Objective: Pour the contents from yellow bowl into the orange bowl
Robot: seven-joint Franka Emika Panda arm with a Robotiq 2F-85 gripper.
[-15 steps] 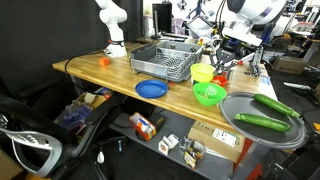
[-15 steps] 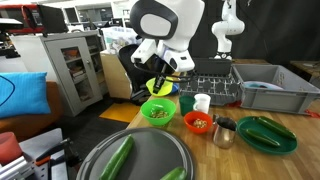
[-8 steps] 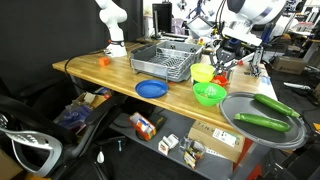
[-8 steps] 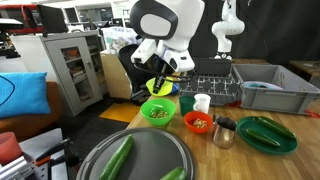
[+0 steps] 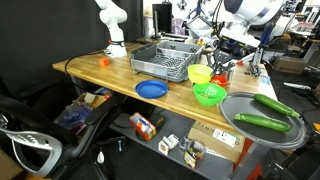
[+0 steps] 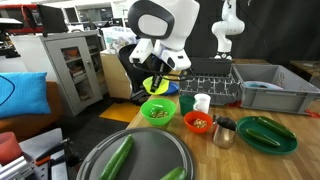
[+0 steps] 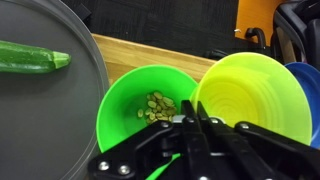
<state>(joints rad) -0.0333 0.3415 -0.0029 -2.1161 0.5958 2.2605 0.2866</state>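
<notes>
Fingers clamped on its rim, the gripper held the yellow bowl raised by the green bowl; the orange bowl sat just beside that green bowl, not yet beneath.

A wooden table stands in a cluttered lab, metal cabinet behind.

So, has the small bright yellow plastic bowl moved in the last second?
Yes, slightly: in an exterior view the small yellow round plastic bowl has shifted left, away from the white cup.
</notes>
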